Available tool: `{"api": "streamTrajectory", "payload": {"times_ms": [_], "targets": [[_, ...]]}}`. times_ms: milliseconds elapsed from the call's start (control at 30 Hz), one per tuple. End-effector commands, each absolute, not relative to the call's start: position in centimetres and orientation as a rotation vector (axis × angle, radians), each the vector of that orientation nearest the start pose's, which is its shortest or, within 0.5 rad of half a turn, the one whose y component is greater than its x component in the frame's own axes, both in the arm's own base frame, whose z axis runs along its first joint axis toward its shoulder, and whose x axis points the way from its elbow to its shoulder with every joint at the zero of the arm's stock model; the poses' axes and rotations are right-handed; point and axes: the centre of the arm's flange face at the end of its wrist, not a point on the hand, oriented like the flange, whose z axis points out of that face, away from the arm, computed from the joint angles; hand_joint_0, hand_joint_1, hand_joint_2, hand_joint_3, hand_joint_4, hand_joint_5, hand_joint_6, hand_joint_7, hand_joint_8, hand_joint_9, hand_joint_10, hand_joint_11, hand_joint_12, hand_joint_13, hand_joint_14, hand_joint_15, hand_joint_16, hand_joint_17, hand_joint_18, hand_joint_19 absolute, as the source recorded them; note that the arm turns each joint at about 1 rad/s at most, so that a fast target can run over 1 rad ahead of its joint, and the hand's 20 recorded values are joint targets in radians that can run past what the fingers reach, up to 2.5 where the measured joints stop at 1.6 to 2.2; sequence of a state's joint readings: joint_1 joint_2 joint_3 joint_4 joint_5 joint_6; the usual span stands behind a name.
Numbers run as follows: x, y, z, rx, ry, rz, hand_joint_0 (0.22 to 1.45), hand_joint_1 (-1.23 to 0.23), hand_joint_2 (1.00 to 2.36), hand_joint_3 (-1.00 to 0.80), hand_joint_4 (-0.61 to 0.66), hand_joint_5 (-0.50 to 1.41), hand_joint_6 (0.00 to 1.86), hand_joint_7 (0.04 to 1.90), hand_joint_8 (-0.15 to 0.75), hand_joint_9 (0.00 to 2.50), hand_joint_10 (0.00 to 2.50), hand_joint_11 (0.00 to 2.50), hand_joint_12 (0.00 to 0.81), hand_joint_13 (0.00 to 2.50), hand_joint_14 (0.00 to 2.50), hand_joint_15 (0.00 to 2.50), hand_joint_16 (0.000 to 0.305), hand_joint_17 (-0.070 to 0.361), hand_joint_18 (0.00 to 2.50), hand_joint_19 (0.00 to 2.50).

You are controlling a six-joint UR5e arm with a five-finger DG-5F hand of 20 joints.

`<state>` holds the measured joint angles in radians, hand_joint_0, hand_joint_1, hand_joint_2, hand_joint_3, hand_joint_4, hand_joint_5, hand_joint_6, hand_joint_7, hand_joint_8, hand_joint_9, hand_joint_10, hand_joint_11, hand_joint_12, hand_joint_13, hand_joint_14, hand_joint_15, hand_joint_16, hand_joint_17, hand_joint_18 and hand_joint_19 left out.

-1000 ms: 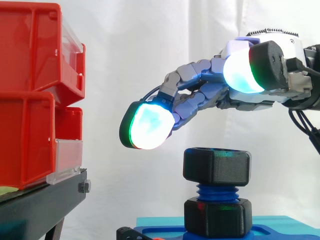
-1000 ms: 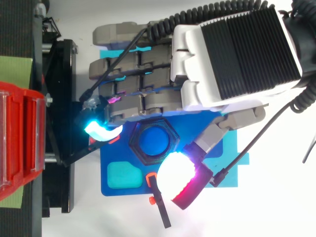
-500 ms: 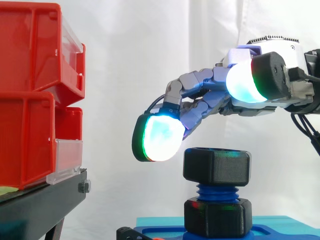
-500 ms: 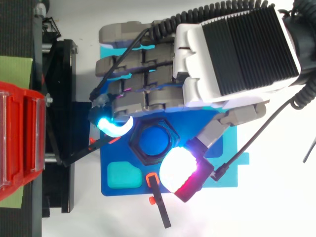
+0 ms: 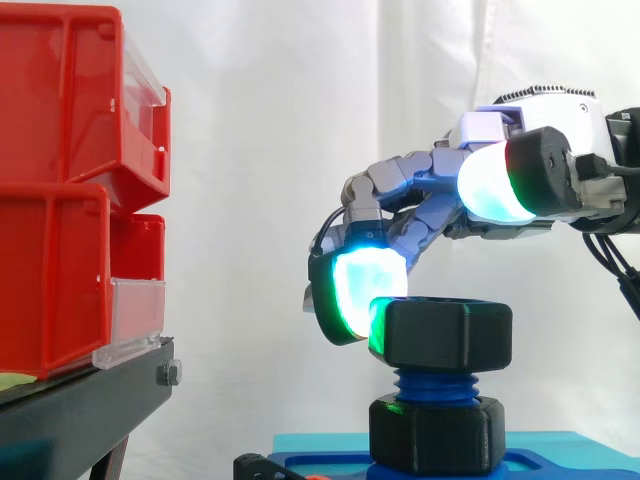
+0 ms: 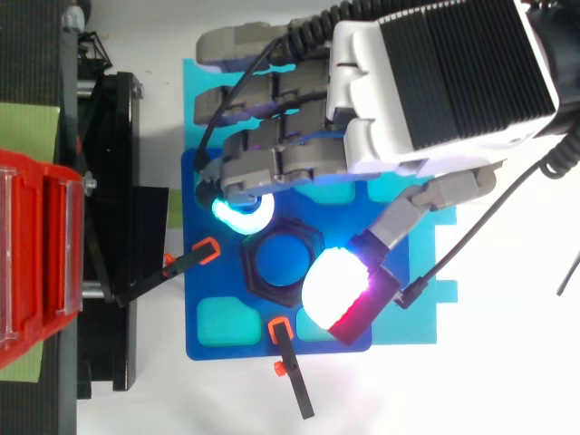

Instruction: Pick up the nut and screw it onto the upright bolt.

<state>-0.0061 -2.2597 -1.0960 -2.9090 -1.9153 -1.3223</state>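
The black hex nut (image 5: 447, 334) sits on top of the upright blue bolt (image 5: 433, 384), above a second black nut (image 5: 436, 434) at the bolt's foot. From above, the top nut (image 6: 256, 276) rings the blue bolt end (image 6: 279, 262). My hand (image 6: 435, 82) reaches in from the right. Its fingers (image 5: 385, 185) arch down, and one glowing pad (image 5: 360, 285) lies against the nut's left side. The thumb pad (image 5: 490, 185) hovers above the nut on the near side, apart from it. Nothing is pinched between them.
The bolt stands on a blue base plate (image 6: 217, 272) with cyan pockets. Stacked red bins (image 5: 70, 180) on a black stand (image 5: 70, 410) rise at the left. A black clamp lever with orange tips (image 6: 290, 372) lies at the plate's near edge.
The hand has moved right and dropped. Its fingers have bent further, bringing the leading pad from the nut's upper left down onto its side. The nut has shifted slightly.
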Motion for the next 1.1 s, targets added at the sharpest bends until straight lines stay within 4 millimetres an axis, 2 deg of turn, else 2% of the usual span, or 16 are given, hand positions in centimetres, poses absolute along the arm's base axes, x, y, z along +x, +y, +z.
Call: {"api": "streamTrajectory", "payload": {"times_ms": [0, 233, 467, 567, 667, 733, 767, 800, 933, 1067], "targets": [[74.7, -10.8, 30.9, -0.072, 1.573, 0.455, 0.54, -0.21, 1.00, -0.50, 0.18, 0.03, 0.50, 1.41, 0.261, 0.83, 0.00, 0.00, 0.226, 0.59, 0.00, 0.00, 0.017, 0.039, 0.22, 0.00], [74.7, -11.4, 31.0, -0.071, 1.571, 0.451, 0.55, -0.24, 1.00, -0.50, 0.12, 0.07, 0.50, 1.44, 0.251, 0.98, 0.00, 0.00, 0.203, 0.67, 0.00, 0.00, 0.014, 0.031, 0.30, 0.00], [74.5, -11.8, 30.9, -0.081, 1.574, 0.460, 0.55, -0.27, 1.00, -0.50, 0.09, 0.09, 0.50, 1.40, 0.149, 1.19, 0.00, 0.00, 0.147, 0.77, 0.00, 0.00, 0.007, 0.016, 0.43, 0.00], [74.4, -12.1, 31.0, -0.081, 1.573, 0.458, 0.55, -0.26, 1.00, -0.50, 0.07, 0.09, 0.50, 1.42, 0.153, 1.19, 0.00, 0.00, 0.144, 0.77, 0.00, 0.00, 0.007, 0.016, 0.43, 0.00], [74.6, -12.2, 31.4, -0.080, 1.565, 0.457, 0.54, -0.24, 1.00, -0.50, 0.10, 0.06, 0.50, 1.39, 0.207, 1.16, 0.00, 0.00, 0.158, 0.73, 0.00, 0.00, 0.009, 0.019, 0.39, 0.00], [74.6, -12.3, 31.8, -0.084, 1.561, 0.459, 0.54, -0.21, 1.00, -0.50, 0.23, 0.00, 0.50, 1.20, 0.241, 1.10, 0.00, 0.00, 0.180, 0.69, 0.00, 0.00, 0.011, 0.026, 0.32, 0.00], [74.7, -12.3, 32.0, -0.086, 1.558, 0.460, 0.54, -0.21, 1.00, -0.50, 0.23, 0.00, 0.50, 1.18, 0.242, 1.09, 0.00, 0.00, 0.181, 0.69, 0.00, 0.00, 0.012, 0.026, 0.32, 0.00], [74.7, -12.2, 32.3, -0.088, 1.557, 0.462, 0.53, -0.20, 1.00, -0.50, 0.26, -0.03, 0.50, 1.07, 0.242, 1.04, 0.00, 0.00, 0.194, 0.66, 0.00, 0.00, 0.013, 0.029, 0.30, 0.00], [75.0, -12.3, 34.0, -0.094, 1.555, 0.464, 0.53, -0.19, 1.00, -0.50, 0.24, -0.08, 0.50, 0.84, 0.241, 0.94, 0.00, 0.00, 0.213, 0.63, 0.00, 0.00, 0.015, 0.035, 0.26, 0.00], [75.1, -12.3, 34.7, -0.094, 1.552, 0.464, 0.52, -0.18, 1.00, -0.50, 0.23, -0.10, 0.50, 0.75, 0.236, 0.89, 0.00, 0.00, 0.226, 0.60, 0.00, 0.00, 0.019, 0.042, 0.23, 0.00]]}}
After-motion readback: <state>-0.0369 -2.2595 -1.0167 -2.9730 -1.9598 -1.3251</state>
